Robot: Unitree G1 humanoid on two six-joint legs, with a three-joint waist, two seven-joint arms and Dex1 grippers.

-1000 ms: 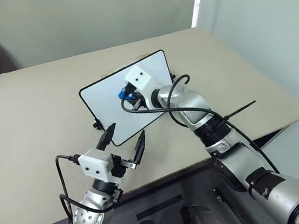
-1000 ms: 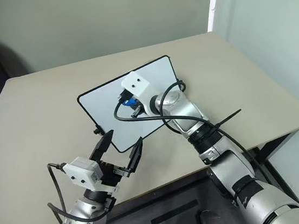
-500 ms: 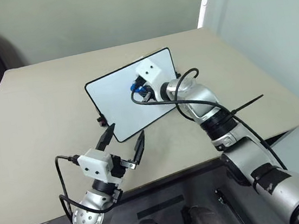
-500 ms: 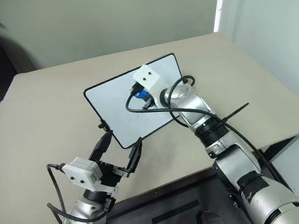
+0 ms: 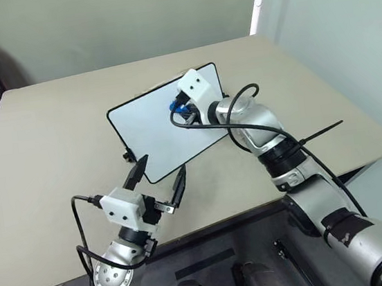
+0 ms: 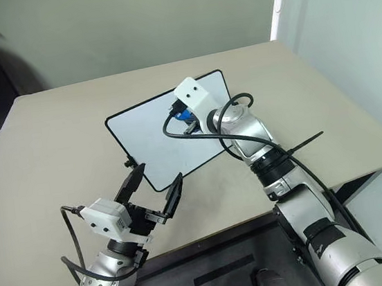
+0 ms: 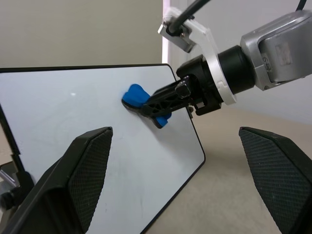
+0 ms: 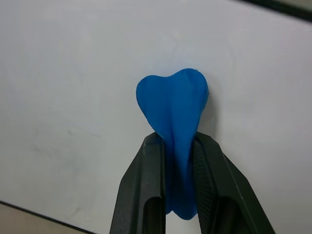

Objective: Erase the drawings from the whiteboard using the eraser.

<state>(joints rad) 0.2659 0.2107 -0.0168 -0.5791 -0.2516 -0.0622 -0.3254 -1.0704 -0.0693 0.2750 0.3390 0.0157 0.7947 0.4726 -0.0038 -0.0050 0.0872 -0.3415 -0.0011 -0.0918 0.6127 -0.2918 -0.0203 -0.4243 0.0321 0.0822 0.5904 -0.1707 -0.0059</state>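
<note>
Blue foam of the eraser [image 8: 174, 109] bulges out between the right tool's [image 8: 174, 146] two black fingers, clenched hard on it so its face presses flat on the whiteboard [image 5: 148, 131] near the far right corner; the pinch leaves the soft end free to rub; the board stands on the tan bench [image 5: 45, 147], on small feet; no red drawings are visible on the white surface, so the wiping looks nearly done; the left tool [image 5: 159, 180] hovers released just beside the board's near edge, perhaps ready to steady it
</note>
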